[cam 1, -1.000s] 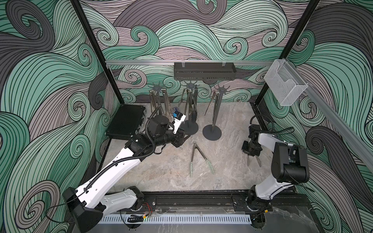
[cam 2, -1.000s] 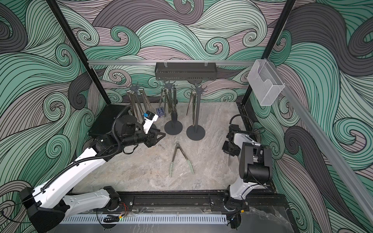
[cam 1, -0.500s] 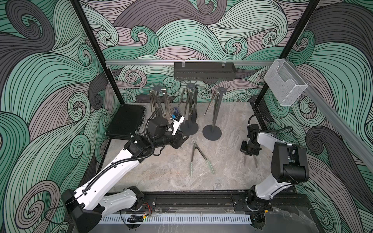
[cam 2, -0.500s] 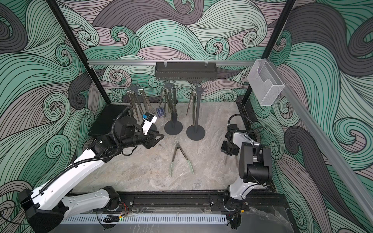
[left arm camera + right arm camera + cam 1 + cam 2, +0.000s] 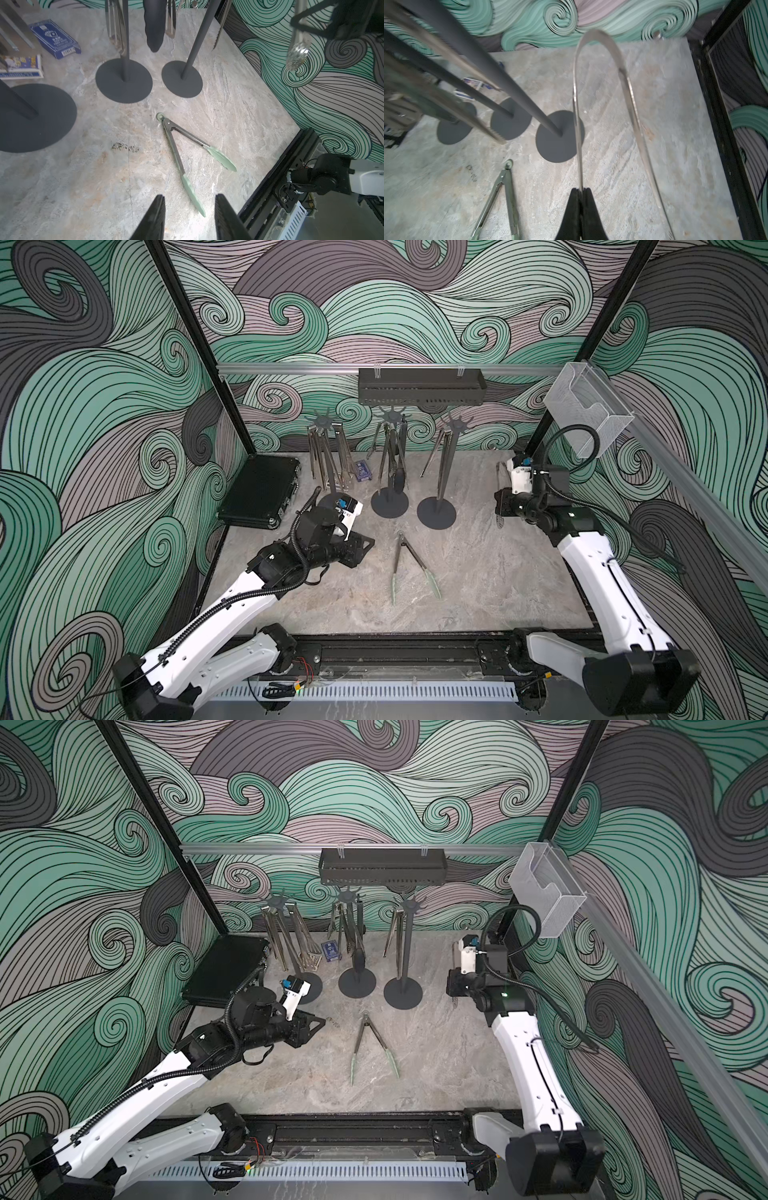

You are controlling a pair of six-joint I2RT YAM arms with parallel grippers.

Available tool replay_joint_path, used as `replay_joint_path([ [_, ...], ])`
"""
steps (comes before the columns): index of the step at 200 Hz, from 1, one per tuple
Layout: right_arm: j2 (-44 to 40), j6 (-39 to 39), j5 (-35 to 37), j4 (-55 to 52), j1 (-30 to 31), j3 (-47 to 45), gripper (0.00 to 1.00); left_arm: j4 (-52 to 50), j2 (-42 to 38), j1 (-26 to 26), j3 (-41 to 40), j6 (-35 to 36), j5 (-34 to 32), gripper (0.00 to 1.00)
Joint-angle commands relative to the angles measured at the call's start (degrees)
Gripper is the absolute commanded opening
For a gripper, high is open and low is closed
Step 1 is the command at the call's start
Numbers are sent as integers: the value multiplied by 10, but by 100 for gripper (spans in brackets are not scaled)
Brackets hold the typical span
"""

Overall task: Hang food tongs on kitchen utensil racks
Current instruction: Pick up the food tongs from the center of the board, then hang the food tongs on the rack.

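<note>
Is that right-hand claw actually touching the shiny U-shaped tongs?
Touching. The right wrist view shows the right gripper pinched shut on one arm of the steel tongs, no gap between them.

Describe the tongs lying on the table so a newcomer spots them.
Find the three dark pole racks at the back of the table. In front of their disc bases lie the green-tipped tongs, flat and splayed open. Only this pair has pale green tips and a green hinge ring.
</note>
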Motion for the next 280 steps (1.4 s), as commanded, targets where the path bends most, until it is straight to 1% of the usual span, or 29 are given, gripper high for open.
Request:
replay_joint_path([
  [1, -17, -73, -102, 54, 0, 18, 0, 36, -28, 0, -24, -27, 19, 41],
  [41, -3, -141, -212, 57, 0, 86, 0, 52, -40, 0, -55, -14, 33, 43],
  [69, 13, -164, -241, 55, -1, 118, 0, 65, -23, 0, -60, 3, 64, 43],
  [93, 32, -168, -250, 50, -1, 142, 0, 72, -3, 0, -56, 2, 81, 43],
  [115, 56, -170, -242, 42, -1, 166, 0, 70, 11, 0, -47, 2, 84, 43],
  [158, 99, -173, -241, 21, -8, 205, 0, 69, 18, 0, -41, 2, 87, 43],
  [223, 132, -171, -240, 15, -10, 220, 0, 66, 17, 0, -40, 5, 86, 43],
  [280, 157, -165, -255, 14, -10, 226, 0, 63, 15, 0, -39, 4, 86, 43],
])
